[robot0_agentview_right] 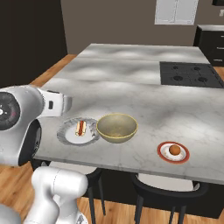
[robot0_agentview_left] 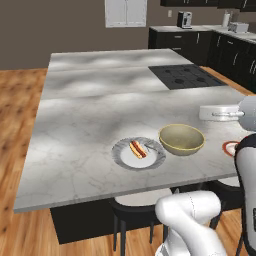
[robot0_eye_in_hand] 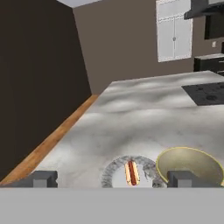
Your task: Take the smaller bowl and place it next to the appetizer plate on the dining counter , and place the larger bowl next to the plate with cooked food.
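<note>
You see the large bowl already seated on the surface, touching the rim of the hot dog plate — that half of the task looks done. The smaller bowl isn't visible to you; its place beside the red-rimmed appetizer plate stands bare. The claw is spread wide, holding nothing. Both plates sit near the front edge; ample open room lies behind them toward the cooktop.

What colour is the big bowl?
The bowl is yellowish olive, clearest in the right base view.
</note>
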{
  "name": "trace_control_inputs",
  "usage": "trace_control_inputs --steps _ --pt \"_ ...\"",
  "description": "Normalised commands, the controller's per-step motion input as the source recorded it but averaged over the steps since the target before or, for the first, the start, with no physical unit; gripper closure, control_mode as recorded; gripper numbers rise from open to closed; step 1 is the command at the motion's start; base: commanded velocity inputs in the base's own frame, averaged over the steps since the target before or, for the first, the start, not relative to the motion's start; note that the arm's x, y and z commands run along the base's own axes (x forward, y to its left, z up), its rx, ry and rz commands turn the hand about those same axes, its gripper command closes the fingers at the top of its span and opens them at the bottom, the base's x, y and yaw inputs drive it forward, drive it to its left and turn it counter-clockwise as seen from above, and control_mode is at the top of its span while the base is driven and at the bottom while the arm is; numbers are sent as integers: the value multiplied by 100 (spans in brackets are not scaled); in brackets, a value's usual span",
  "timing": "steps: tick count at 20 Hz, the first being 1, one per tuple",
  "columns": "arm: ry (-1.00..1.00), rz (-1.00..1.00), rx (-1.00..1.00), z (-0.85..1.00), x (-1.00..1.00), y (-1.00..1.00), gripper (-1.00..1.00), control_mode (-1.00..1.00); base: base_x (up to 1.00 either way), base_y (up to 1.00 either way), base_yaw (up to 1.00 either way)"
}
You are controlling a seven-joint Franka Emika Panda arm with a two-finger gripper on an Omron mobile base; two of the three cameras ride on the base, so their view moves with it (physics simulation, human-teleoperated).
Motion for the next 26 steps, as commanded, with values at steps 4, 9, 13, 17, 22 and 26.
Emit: trace_control_inputs --steps 4,9,13,17,22,26 --pt "26 0 0 0 44 0 -100 100 9 0 0" --pt "0 0 0 0 0 0 -100 100 -49 -20 -16" --pt "0 0 0 0 0 0 -100 100 -97 -69 -23" --pt "0 0 0 0 0 0 -100 100 -84 -98 -24" --pt "0 0 0 0 0 0 -100 100 -41 -100 -23" --pt "0 0 0 0 0 0 -100 100 0 -100 -15"
